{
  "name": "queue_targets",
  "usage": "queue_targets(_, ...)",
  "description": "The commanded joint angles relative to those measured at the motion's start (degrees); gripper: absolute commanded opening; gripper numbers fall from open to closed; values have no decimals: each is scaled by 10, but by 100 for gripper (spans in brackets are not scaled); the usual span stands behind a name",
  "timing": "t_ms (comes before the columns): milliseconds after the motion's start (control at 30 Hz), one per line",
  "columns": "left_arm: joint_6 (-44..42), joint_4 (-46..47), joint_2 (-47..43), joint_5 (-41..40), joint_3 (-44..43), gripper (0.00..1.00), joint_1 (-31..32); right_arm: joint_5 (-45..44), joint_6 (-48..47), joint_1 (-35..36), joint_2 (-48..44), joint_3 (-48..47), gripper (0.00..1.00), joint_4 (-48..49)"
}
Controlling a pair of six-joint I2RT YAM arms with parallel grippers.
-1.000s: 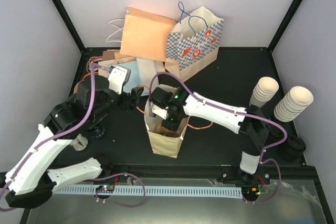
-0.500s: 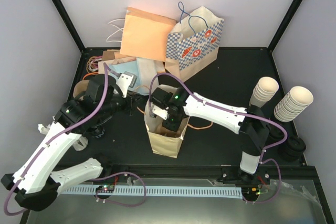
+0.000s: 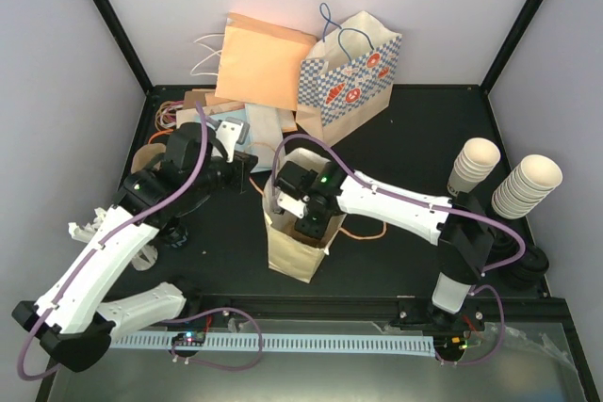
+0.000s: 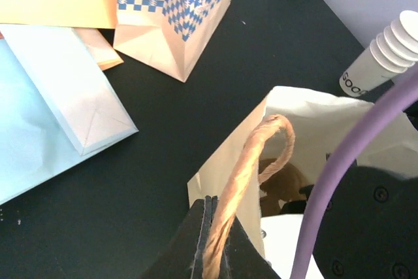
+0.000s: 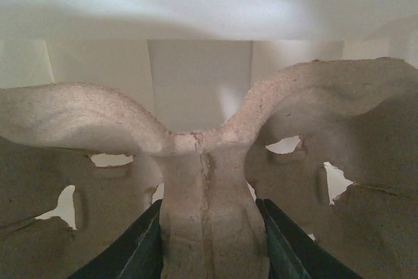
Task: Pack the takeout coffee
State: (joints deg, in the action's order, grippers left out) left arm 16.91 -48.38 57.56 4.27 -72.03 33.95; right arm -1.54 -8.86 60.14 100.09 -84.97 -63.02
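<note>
A cream paper bag [image 3: 292, 253] stands open mid-table. My left gripper [image 3: 247, 165] is at its upper left corner. In the left wrist view the left gripper [image 4: 212, 240] is shut on the bag's twisted twine handle [image 4: 251, 161], which arches over the bag's mouth [image 4: 307, 112]. My right gripper [image 3: 309, 223] reaches down into the bag. In the right wrist view the right gripper [image 5: 209, 230] is shut on the middle post of a brown pulp cup carrier [image 5: 209, 181] inside the white bag walls. The takeout coffee is hidden.
Two stacks of lidless cream cups [image 3: 474, 165] [image 3: 528, 185] stand at the right, with black lids [image 3: 528, 265] in front of them. At the back are a blue checkered bag [image 3: 350, 72], an orange bag [image 3: 264, 61] and flat pale bags [image 4: 46, 96].
My left gripper swung right to the bag and shut on its twine handle. The bag's top shifted slightly. The right arm stayed in the bag.
</note>
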Motion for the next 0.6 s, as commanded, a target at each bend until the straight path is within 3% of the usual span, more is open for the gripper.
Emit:
queue_targets(0,2,28,-4,-4,-16,2,-22,-12,3,4,-12,24,37,26)
queue_targets(567,-4,24,-21,18,-1,2,-29,-10,11,3,40,24,37,66)
